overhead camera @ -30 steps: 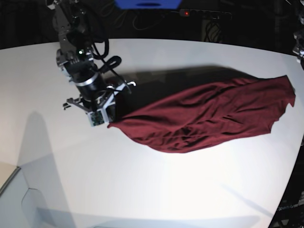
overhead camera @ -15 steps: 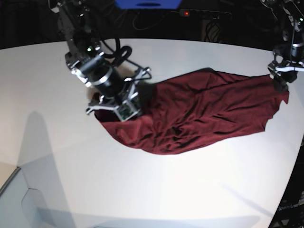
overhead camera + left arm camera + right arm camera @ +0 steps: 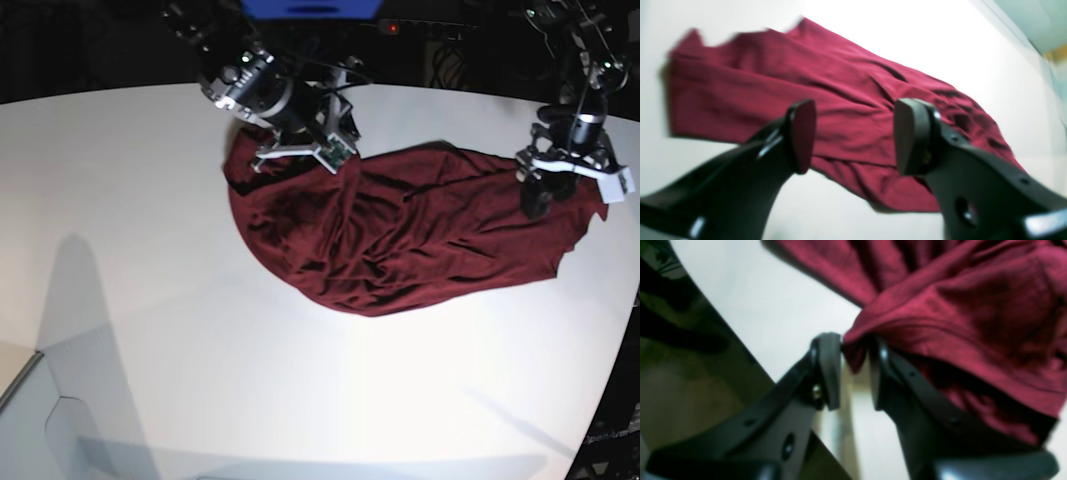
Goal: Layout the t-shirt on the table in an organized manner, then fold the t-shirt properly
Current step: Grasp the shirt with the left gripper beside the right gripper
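The large smooth white table [image 3: 150, 330] carries the dark maroon-red short-sleeved t-shirt [image 3: 400, 240], rumpled across its far middle. The right gripper [image 3: 855, 371] lets go of a bunched fold of fabric between its 2 fingers. The left gripper [image 3: 853, 136] hovers above the cloth, fingers spread.

T-shirt [image 3: 400, 235] corner, once stretched leftward, now bunched toward the table's [image 3: 120, 200] far edge.

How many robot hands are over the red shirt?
2. The right gripper is at the t-shirt's far left edge with cloth between its fingers; the left gripper hangs open above its right end.
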